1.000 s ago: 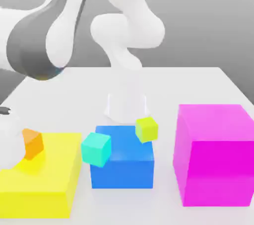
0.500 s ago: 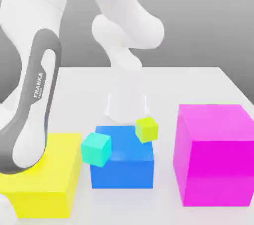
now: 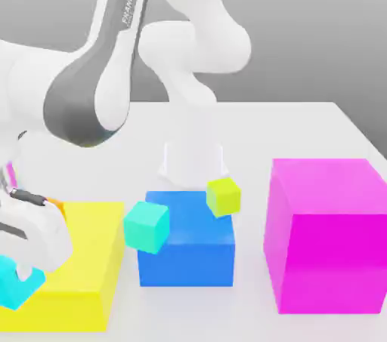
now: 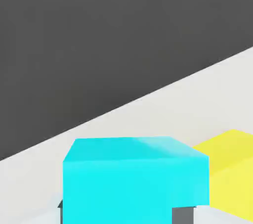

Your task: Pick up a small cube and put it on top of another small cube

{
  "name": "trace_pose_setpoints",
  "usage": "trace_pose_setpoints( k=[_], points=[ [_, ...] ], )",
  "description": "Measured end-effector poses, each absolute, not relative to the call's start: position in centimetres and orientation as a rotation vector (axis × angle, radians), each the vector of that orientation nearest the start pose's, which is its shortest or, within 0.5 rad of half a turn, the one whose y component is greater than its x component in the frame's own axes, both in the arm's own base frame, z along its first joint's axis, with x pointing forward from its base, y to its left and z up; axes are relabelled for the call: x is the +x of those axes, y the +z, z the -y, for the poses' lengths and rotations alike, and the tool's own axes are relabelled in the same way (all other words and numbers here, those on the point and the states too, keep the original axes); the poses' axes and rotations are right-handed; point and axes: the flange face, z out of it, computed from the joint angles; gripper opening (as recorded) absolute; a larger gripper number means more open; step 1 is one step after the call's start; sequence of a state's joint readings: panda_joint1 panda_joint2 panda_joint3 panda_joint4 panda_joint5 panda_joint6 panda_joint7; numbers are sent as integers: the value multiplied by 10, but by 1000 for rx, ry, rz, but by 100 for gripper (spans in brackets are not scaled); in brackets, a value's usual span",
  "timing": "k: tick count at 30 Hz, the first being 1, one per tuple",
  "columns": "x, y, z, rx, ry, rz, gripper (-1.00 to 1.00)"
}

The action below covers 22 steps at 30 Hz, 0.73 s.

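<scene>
A sliver of the small orange cube point(image 3: 55, 203) peeks out behind my hand, on the big yellow block point(image 3: 87, 261). My gripper point(image 3: 15, 281) hangs at the yellow block's front corner on the exterior view's left. It is shut on a bright cyan cube point(image 3: 9, 288). In the hand view the same cyan cube point(image 4: 133, 178) sits right in front of the camera. Dark finger tips point(image 4: 184, 215) flank its lower corners, and the yellow block point(image 4: 231, 166) lies beside it.
A small teal cube point(image 3: 146, 226) and a small lime-green cube point(image 3: 224, 196) rest on the blue block point(image 3: 189, 257) in the middle. A big magenta block point(image 3: 329, 235) stands at the exterior view's right. The arm's white base point(image 3: 193, 161) rises behind the blue block.
The arm has swung about, and the hand has come down at the yellow block's front left corner. The jaws have closed, and the orange cube, plain a second ago, is mostly covered.
</scene>
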<state>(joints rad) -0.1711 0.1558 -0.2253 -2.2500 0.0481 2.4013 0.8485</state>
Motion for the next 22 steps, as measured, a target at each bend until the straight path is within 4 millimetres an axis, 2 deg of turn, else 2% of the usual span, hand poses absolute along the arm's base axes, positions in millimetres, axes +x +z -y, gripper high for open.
trace_pose_setpoints(
  k=[5, 7, 14, 16, 19, 20, 22],
  points=[
    [464, 328, 154, -2424, -1, -2000, -100],
    [448, 338, 139, -2372, -1, -2060, -100],
    [388, 358, 85, -2192, 2, -2245, -100],
    [380, 345, 79, -2168, 2, -2269, -100],
    [378, 309, 77, -2162, 1, -2276, -100],
    [377, 299, 77, -2161, 1, -2277, 100],
    [377, 299, 77, -2161, 1, -2277, 100]
  ],
)
